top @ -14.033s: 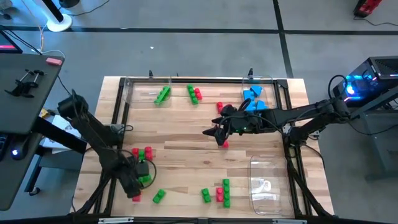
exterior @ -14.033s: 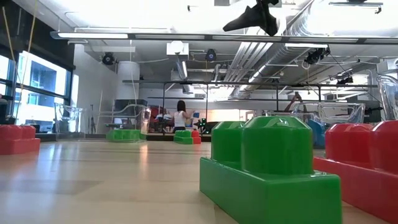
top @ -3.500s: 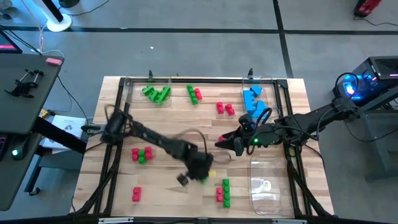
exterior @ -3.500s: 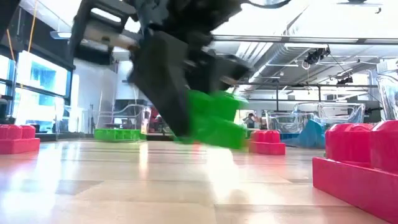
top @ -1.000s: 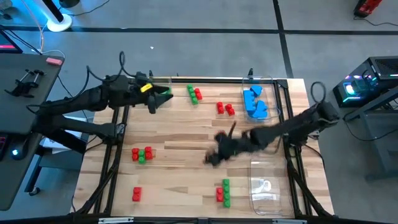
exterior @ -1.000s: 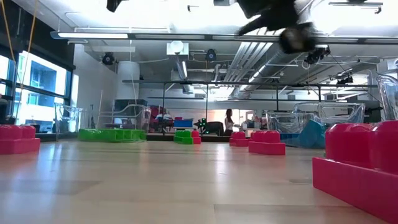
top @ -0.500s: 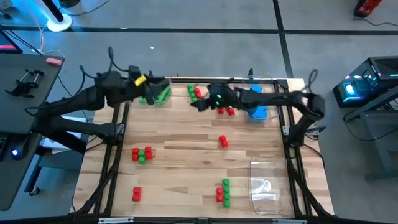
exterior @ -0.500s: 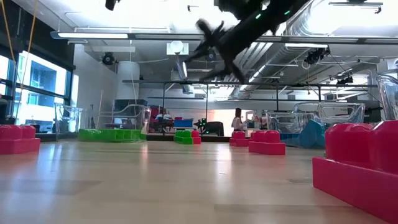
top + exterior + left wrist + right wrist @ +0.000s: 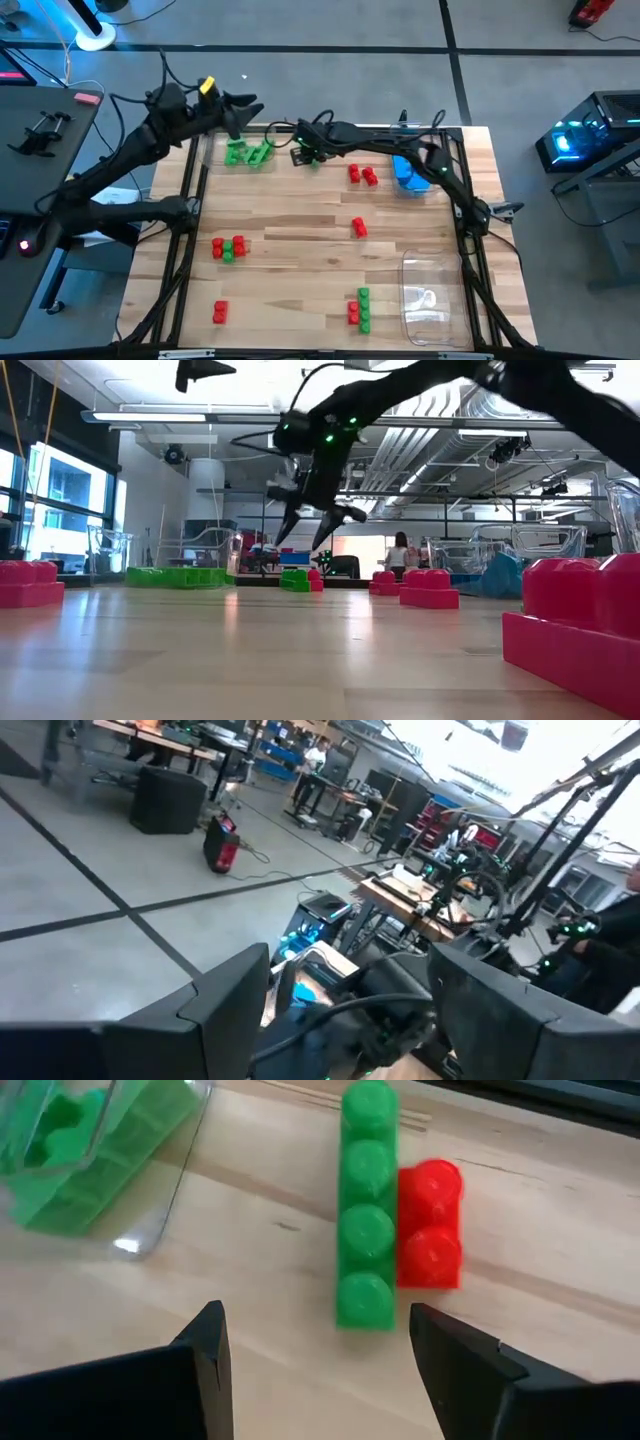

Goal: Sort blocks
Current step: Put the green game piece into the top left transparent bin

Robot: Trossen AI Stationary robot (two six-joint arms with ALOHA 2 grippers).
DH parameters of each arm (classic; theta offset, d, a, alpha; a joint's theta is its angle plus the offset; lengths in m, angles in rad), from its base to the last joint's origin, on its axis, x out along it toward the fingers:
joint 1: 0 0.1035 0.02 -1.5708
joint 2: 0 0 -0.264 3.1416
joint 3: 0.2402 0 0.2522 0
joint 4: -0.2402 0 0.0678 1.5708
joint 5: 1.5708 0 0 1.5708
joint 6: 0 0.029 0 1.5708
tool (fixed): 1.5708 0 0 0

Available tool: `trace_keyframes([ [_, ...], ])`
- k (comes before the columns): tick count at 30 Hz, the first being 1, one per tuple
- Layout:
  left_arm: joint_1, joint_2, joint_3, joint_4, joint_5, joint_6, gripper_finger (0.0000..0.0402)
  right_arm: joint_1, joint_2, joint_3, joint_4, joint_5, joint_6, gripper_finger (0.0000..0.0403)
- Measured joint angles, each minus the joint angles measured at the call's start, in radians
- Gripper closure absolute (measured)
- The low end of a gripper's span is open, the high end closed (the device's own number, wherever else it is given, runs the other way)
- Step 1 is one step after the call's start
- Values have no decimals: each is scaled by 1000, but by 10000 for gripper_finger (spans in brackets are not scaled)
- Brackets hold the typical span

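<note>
Sorting looks partly done: green blocks [image 9: 245,153] fill a clear tray [image 9: 205,150] beside the raised, part-open left gripper [image 9: 240,107], blue blocks [image 9: 408,172] another. The right gripper [image 9: 315,1350], jaws wide and empty, hovers just short of a green-and-red pair [image 9: 390,1245]. Red and green clusters lie well in front of it on the wooden table [image 9: 300,250], in a bright lab with a person in the distance.

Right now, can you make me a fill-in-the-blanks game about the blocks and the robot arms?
1. The right gripper hovers over a long green block with a short ____ block touching its side.
2. The right gripper's jaws are ____.
3. The clear tray under the left gripper holds only ____ blocks.
4. The blue blocks lie in a tray at the table's ____ edge.

Missing words: red; open; green; far
</note>
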Motion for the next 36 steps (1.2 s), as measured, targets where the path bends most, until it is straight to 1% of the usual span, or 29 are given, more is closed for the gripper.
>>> trace_keyframes([
  [5,84,0,0,-4,120,8,145,-16,121,149,-88,-20,23,208],
  [7,96,-1,0,-10,142,8,145,-16,149,178,-112,-23,23,208],
  [10,109,-1,0,-23,167,8,145,-16,166,188,-133,-26,29,214],
  [14,114,-1,0,-33,170,9,145,-16,179,188,-164,-17,50,237],
  [18,114,-1,0,-34,170,10,145,-23,181,188,-161,8,46,272],
  [21,114,-1,0,-34,170,10,145,-37,190,187,-166,-4,34,294],
  [29,114,-1,0,-32,168,9,145,-48,198,184,-179,-29,-74,346],
  [33,114,-1,0,-32,158,8,145,-45,198,184,-180,-32,-137,389],
  [36,114,-1,0,-32,147,8,145,-40,191,184,-186,-34,-182,395],
])
